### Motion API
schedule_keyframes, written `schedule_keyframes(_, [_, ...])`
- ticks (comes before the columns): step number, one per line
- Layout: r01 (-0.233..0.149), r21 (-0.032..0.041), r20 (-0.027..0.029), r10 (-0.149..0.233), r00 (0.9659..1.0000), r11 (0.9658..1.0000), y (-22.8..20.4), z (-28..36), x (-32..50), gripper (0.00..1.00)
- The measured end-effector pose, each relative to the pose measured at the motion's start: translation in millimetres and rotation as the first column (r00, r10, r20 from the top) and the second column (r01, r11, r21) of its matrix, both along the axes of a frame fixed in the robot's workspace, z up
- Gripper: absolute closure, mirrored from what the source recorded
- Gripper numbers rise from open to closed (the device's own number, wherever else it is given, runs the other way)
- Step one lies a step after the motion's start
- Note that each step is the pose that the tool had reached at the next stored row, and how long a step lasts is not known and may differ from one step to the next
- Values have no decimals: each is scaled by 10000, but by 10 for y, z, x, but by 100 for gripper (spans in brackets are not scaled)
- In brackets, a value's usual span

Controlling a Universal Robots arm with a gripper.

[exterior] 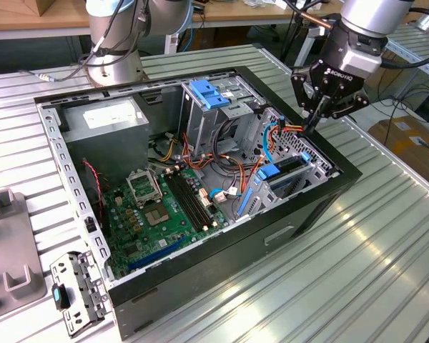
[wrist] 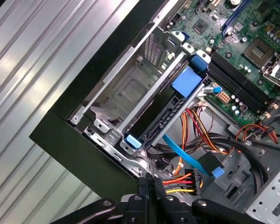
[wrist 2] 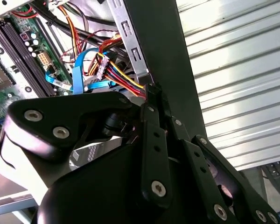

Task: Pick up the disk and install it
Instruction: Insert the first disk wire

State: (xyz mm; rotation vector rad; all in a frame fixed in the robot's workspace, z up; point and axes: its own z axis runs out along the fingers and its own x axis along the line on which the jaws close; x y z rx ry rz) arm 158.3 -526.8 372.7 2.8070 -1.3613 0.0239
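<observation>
A ribbed metal worktop (exterior: 386, 271) carries an open computer case (exterior: 293, 221), its green motherboard (exterior: 161, 211) exposed. The robot arm's black gripper (exterior: 316, 114) hangs at the case's rim on the exterior view's right, fingers drawn together and clamped on a connector with red, yellow and black wires (wrist: 179, 181). In the drive bay just below the gripper sits the disk (wrist: 161, 122) on its blue rails, edge-on in the first wrist view, a blue tab (wrist: 187, 82) at its end.

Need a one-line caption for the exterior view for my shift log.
Gripper poised over the open computer case beside the coloured power cable bundle.
</observation>
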Motion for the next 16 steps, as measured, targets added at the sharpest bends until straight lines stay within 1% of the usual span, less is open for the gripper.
schedule_keyframes(3, [89, -1, 0, -89, 10000, 10000, 0, 1, -9, 84])
schedule_keyframes(16, [125, -1, 0, -125, 9999, 9999, 0, 1, -10, 84])
